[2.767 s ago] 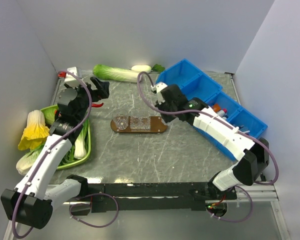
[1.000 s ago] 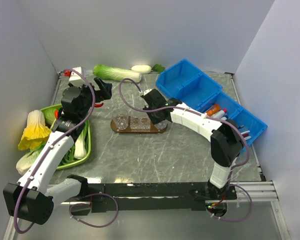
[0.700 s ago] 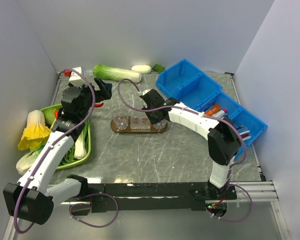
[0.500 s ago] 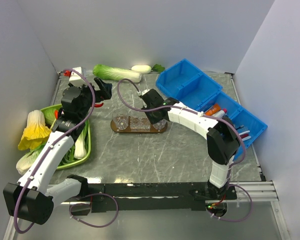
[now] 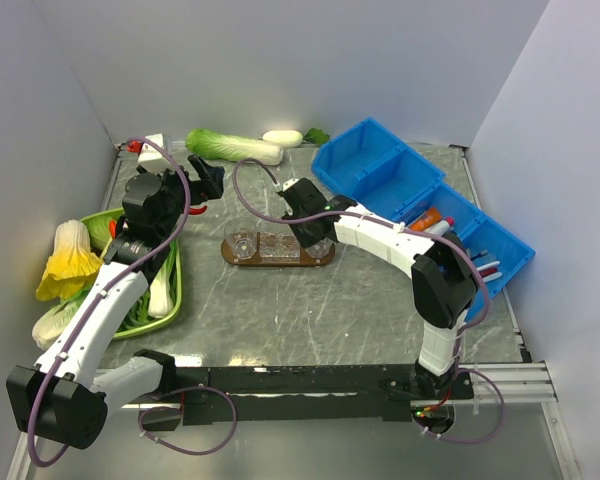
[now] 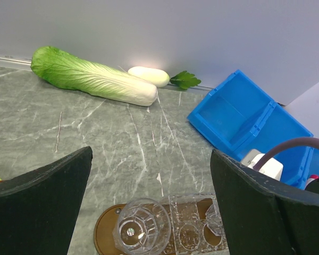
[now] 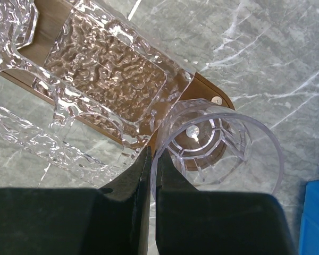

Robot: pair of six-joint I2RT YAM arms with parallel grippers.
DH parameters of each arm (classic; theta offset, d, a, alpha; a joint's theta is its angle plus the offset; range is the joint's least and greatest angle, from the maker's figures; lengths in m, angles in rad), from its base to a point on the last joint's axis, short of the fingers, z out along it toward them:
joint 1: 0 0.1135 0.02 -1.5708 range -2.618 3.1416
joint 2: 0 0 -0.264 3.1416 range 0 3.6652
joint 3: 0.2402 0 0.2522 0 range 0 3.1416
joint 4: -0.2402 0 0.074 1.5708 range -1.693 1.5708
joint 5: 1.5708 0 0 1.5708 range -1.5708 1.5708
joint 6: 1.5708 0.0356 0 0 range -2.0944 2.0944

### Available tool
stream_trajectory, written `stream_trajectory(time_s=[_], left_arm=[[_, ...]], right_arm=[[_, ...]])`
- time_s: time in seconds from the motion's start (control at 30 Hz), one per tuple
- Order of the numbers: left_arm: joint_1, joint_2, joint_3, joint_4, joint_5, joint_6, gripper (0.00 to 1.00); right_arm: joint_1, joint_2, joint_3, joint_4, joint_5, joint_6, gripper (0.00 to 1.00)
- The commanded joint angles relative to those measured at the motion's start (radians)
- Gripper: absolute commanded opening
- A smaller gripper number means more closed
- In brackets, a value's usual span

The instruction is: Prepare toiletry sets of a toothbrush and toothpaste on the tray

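The dark-brown tray (image 5: 280, 263) lies mid-table with a clear cup (image 5: 242, 243) on its left end and a clear textured holder (image 7: 106, 69) in its middle. My right gripper (image 7: 153, 159) is shut on the rim of a second clear cup (image 7: 202, 143), which stands upright over the tray's right end (image 7: 218, 95). The left gripper (image 6: 149, 175) hangs open and holds nothing, above and behind the tray (image 6: 103, 234). An orange toothpaste tube (image 5: 429, 216) lies in the blue bin. Thin white sticks that look like toothbrushes (image 5: 485, 266) lie in its near compartment.
Blue bins (image 5: 380, 170) line the right side. A green dish (image 5: 170, 300) of vegetables sits at the left, with a yellow-leaved cabbage (image 5: 68, 262) beside it. A long cabbage (image 5: 230, 146) and a white radish (image 5: 282, 137) lie along the back wall. A red chili (image 5: 193, 209) lies under the left gripper.
The right gripper has come from beside the blue bin to the tray's right end, and has barely shifted over the last second. The left arm has barely moved and stays open.
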Motion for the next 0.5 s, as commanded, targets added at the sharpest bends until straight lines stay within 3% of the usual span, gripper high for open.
stream_trajectory(time_s=[0.0,0.13,0.47], left_arm=[[0.004,-0.003,0.022,0.031,0.007,0.012,0.97],[0.004,-0.003,0.020,0.031,0.008,0.012,0.97],[0.004,-0.002,0.020,0.033,0.011,0.011,0.97]], right_arm=[[0.006,0.005,0.045,0.023,0.025,-0.004,0.00],[0.004,0.009,0.054,0.016,0.034,-0.004,0.02],[0.004,-0.003,0.052,0.016,0.042,-0.008,0.21]])
